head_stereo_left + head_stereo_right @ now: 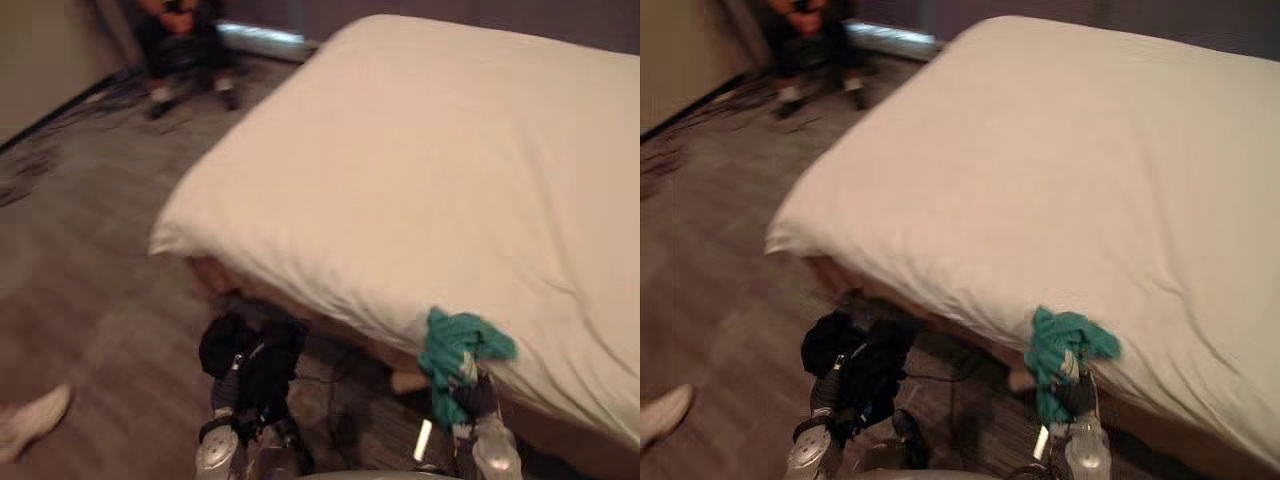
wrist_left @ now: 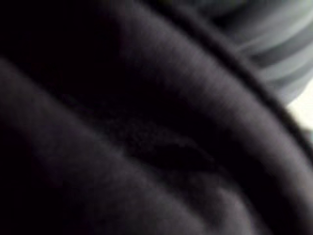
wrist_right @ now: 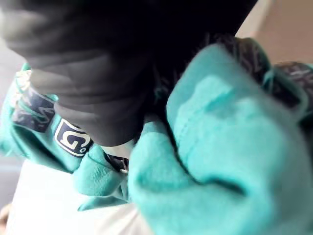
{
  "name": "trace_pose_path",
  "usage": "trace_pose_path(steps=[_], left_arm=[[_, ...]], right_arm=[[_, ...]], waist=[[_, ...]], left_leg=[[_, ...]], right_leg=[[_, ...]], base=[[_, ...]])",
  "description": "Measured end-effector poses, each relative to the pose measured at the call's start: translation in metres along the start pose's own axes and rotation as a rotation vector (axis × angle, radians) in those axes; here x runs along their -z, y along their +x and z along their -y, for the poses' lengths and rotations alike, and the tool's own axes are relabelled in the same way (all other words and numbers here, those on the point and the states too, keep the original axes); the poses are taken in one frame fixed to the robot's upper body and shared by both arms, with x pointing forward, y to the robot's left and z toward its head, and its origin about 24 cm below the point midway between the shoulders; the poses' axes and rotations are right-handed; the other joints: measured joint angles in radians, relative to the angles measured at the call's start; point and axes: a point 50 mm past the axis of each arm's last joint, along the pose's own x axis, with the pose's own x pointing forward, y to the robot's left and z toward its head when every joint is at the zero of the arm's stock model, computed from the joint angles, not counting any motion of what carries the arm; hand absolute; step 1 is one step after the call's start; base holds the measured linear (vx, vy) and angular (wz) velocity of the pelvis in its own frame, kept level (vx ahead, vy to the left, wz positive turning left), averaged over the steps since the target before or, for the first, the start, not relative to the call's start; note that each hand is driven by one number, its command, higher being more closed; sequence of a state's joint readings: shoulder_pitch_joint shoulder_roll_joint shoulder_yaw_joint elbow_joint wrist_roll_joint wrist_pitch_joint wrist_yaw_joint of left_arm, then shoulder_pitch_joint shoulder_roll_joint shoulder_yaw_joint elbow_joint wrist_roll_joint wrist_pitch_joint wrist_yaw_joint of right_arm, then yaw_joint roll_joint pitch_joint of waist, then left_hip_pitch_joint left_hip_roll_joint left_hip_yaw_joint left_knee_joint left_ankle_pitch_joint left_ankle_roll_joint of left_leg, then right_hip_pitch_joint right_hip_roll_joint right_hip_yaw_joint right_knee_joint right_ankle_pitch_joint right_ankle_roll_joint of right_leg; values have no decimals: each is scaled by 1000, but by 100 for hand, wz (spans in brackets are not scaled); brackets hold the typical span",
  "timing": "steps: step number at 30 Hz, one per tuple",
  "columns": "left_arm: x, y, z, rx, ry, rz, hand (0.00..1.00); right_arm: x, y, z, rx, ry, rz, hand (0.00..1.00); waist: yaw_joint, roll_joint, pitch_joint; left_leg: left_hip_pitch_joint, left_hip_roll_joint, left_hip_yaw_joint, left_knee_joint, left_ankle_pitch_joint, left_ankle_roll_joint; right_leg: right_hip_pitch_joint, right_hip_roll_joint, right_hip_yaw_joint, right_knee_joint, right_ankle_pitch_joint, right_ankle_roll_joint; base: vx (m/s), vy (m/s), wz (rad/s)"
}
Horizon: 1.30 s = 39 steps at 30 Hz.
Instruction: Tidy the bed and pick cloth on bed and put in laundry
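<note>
Reaches both forearms forward and low, left hand (image 1: 256, 388) buried in black cloth (image 1: 224, 342), right hand (image 1: 470, 392) beneath teal cloth (image 1: 455, 345).

Fleecy teal cloth (image 3: 220, 147) (matt, soft).

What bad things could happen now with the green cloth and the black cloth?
The teal cloth hangs loose at the right hand by the bed edge; it might slip to the floor.
The black cloth covers the left wrist view, so that arm may aim badly.
A person's shoe is close on the left; turning could bump it.
</note>
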State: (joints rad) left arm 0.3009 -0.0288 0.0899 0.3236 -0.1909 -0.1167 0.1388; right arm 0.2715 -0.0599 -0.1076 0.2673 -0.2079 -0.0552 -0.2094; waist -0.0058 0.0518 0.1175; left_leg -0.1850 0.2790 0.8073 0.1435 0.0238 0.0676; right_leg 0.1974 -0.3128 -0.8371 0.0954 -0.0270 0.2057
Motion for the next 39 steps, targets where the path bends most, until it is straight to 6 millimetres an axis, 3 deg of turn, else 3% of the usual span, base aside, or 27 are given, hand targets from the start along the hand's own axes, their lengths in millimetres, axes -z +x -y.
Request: trace_pose_path(steps=[2,3,5,6,7,8,9,10,12,13,14,15,16,17,18,25,29,31,32,34,35,36,37,39], left_arm=[[0,0,-1,-24,-2,0,100],[1,0,-1,-34,-8,-4,100],[7,-4,-10,-94,-12,-43,100],[11,-7,-13,-112,-6,-63,100],[12,-7,-14,-123,2,-68,100],[10,-6,-20,-139,26,-63,100],[5,-2,-23,-136,53,-52,100],[2,0,-21,-129,70,-46,100],[3,1,-14,-107,78,-49,100],[2,2,-5,-64,94,-44,100],[2,2,-3,-47,112,-43,100],[3,1,0,-32,119,-44,100],[7,1,9,-6,117,-59,100],[12,-4,12,-6,109,-77,100],[27,-7,34,99,114,-139,100],[27,-7,33,97,114,-138,100],[29,1,32,93,129,-159,100],[30,4,29,81,114,-171,100],[29,8,29,85,111,-176,100],[28,10,25,67,99,-175,100],[27,11,18,40,75,-173,100],[27,12,18,38,65,-172,100],[26,12,18,39,62,-170,100],[24,13,25,58,50,-166,100]], right_arm=[[-11,8,2,13,-10,40,100],[-15,11,1,10,-11,48,100],[-19,13,-4,1,-2,51,100],[-19,12,-7,-3,6,42,100],[-19,12,-11,-7,22,36,100],[-22,10,-20,-25,43,40,100],[-25,5,-28,-45,65,47,100],[-24,3,-31,-47,86,39,100],[-17,-3,-30,-30,98,15,100],[-11,-8,-26,-2,107,-6,100],[-5,-12,-24,14,118,-32,100],[-2,-14,-24,24,128,-46,100],[4,-14,-17,49,132,-72,100],[4,-13,-17,56,140,-75,100],[29,-27,-34,-3,231,-213,100],[30,-26,-33,-2,232,-216,100],[45,-20,-30,-19,216,-279,100],[48,-18,-30,-33,208,-292,100],[48,-17,-30,-47,216,-296,100],[48,-17,-31,-66,224,-293,100],[45,-16,-35,-96,226,-281,100],[42,-13,-33,-97,230,-269,100],[39,-10,-33,-96,236,-258,100],[27,1,-28,-89,232,-208,100]], waist=[[26,9,-6],[32,8,-6],[48,-9,2],[44,-21,11],[34,-24,16],[16,-42,27],[0,-55,41],[-18,-78,53],[-41,-74,64],[-55,-85,70],[-66,-85,71],[-68,-95,70],[-58,-88,74],[-38,-76,70],[16,-66,-4],[16,-64,-5],[17,-57,-12],[18,-55,-13],[15,-56,-12],[20,-49,-1],[26,-48,8],[24,-47,13],[31,-48,16],[29,-37,27]], left_leg=[[-69,-28,-13,25,3,-4],[-83,-42,-28,30,3,-3],[-88,-101,-82,27,-2,5],[-80,-149,-164,22,1,32],[-82,-172,-240,16,10,46],[-82,-191,-292,3,13,51],[-79,-223,-367,-29,16,47],[-52,-262,-434,-76,27,40],[-24,-294,-468,-113,45,19],[4,-323,-498,-125,54,13],[20,-348,-510,-131,71,16],[27,-374,-531,-130,73,19],[65,-398,-557,-165,79,9],[97,-400,-554,-214,97,-11],[172,-315,-509,-239,60,-19],[174,-315,-508,-244,53,-29],[186,-315,-510,-244,37,-31],[188,-314,-514,-225,16,-49],[153,-302,-518,-133,-36,-78],[108,-248,-505,52,-141,-172],[43,-198,-522,267,-180,-237],[-44,-161,-560,450,-151,-227],[-90,-150,-572,519,-127,-227],[-171,-137,-580,563,-175,-176]], right_leg=[[29,-32,-142,64,-3,2],[28,-53,-162,103,-3,3],[29,-157,-176,298,7,-11],[16,-236,-126,485,38,-172],[-33,-234,-2,597,-43,-235],[-103,-179,144,654,-103,-208],[-192,-78,312,669,-167,-159],[-248,-5,423,644,-222,-149],[-297,70,542,562,-276,-110],[-329,117,662,473,-298,-74],[-343,144,745,368,-286,-39],[-349,139,786,294,-252,-30],[-345,133,814,268,-172,-85],[-328,133,814,250,-172,-84],[-235,178,838,7,-65,-105],[-235,178,841,5,-69,-110],[-236,180,842,17,-89,-118],[-237,179,842,39,-110,-120],[-240,178,840,82,-131,-134],[-240,197,811,154,-170,-160],[-224,209,799,159,-213,-182],[-214,224,798,157,-225,-180],[-210,225,809,150,-225,-181],[-176,216,820,91,-219,-191]], base=[[138,172,206],[148,188,156],[150,234,136],[172,233,172],[179,143,192],[188,44,212],[247,13,235],[275,-25,237],[240,-46,206],[218,-87,234],[203,-89,230],[178,-80,176],[199,-62,103],[167,-46,60],[97,-19,7],[0,0,-1],[10,-6,0],[86,-60,4],[117,-147,7],[97,-183,-8],[58,-175,-17],[60,-152,-21],[112,-130,-29],[199,-72,-28]])
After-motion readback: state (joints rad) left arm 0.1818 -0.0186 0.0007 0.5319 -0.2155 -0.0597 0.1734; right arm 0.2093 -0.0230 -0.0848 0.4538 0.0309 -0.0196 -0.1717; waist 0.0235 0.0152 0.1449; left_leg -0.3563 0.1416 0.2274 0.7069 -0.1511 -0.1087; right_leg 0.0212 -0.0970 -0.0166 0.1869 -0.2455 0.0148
